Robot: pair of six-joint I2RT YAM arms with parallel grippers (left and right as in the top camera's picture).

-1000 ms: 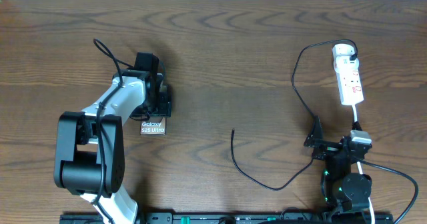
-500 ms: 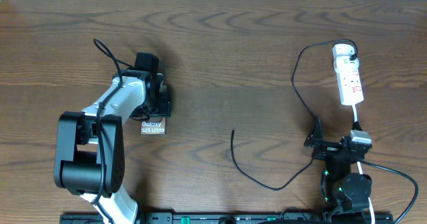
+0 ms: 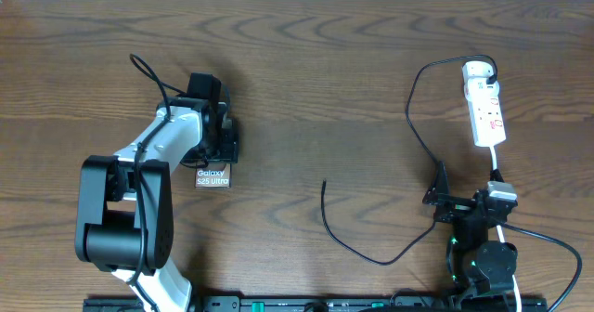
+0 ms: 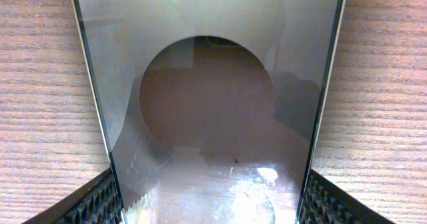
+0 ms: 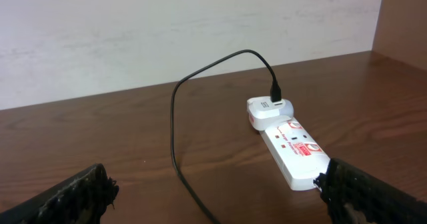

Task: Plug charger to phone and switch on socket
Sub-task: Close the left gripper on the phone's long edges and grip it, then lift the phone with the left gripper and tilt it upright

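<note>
Plainly, the left hand (image 3: 219, 152) is closed on the phone (image 3: 213, 175), with its ribbed black pads (image 4: 93, 201) set against the two long edges. Whether the phone rests on the wood-grained counter (image 3: 306, 80) or sits just off it cannot be told. The overhead view shows only the phone's near end, with its white lettering, poking out from under the hand. The left wrist view fills with the glossy, brownish glass and a round dark reflection. Right of the phone lies the charger (image 3: 353, 247), a thin black cable whose free tip points away from the arms and touches nothing. It curves on to the socket (image 3: 486, 115), a slim white strip with red marks, well apart from the phone on its right. Both the right wrist and overhead views show the cable's plug standing in the strip's rounded end. The right hand (image 5: 223, 197) is spread wide with nothing in it, its fingers at the picture's lower corners.
</note>
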